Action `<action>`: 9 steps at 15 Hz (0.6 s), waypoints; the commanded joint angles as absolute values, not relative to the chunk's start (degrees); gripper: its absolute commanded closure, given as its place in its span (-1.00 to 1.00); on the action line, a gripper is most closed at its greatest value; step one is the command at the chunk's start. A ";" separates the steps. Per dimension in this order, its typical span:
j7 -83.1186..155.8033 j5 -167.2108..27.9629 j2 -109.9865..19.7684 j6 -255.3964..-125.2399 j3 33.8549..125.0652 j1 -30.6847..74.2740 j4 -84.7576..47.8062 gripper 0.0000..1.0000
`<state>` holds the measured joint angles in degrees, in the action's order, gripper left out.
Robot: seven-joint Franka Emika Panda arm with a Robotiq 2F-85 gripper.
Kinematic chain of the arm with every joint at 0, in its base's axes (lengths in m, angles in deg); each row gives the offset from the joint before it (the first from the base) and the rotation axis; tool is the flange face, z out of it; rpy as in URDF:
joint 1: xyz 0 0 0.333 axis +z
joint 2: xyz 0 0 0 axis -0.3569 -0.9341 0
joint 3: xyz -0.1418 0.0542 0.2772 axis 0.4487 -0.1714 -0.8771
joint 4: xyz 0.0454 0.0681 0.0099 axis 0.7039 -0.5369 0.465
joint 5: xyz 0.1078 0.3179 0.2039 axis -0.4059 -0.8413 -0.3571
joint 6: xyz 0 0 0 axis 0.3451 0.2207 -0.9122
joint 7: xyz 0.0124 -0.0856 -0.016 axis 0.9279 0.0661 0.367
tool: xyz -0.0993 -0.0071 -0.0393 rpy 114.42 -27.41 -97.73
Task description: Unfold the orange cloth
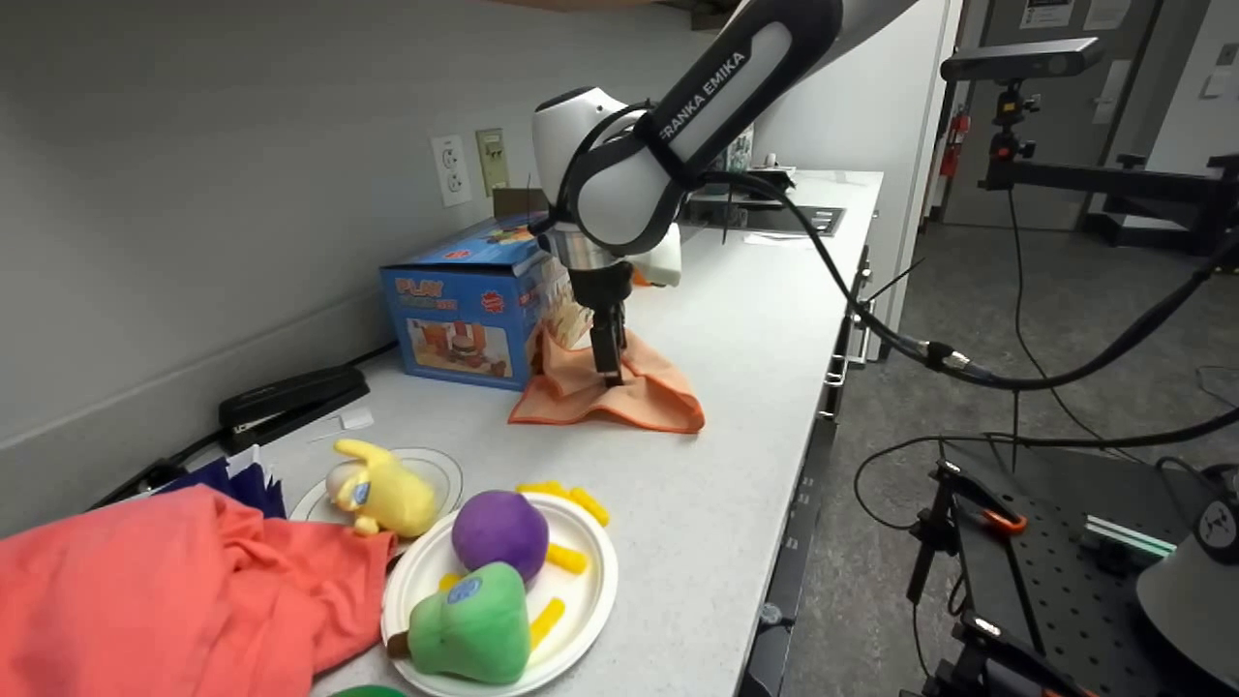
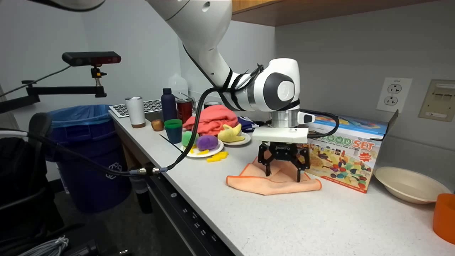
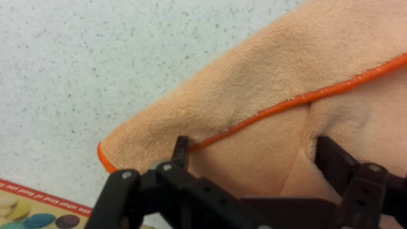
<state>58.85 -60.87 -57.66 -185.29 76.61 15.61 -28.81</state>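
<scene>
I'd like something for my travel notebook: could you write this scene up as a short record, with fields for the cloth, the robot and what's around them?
Main item: orange cloth, rumpled, one edge folded over
Place: on the counter
Robot: hand open, down at the cloth
Neighbour: blue box, beside the cloth; whether they touch is unclear
Toys: purple toy, green toy and yellow sticks on a white plate
Other fabric: bunched coral pile
Progress: not yet unfolded flat
</scene>
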 commanded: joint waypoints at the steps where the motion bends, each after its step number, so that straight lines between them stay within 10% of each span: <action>1: 59.85 -61.54 -56.88 -186.37 76.41 15.11 -30.68 -1.00; 9: 68.86 -64.80 -47.40 -184.70 73.59 14.39 -43.21 -1.00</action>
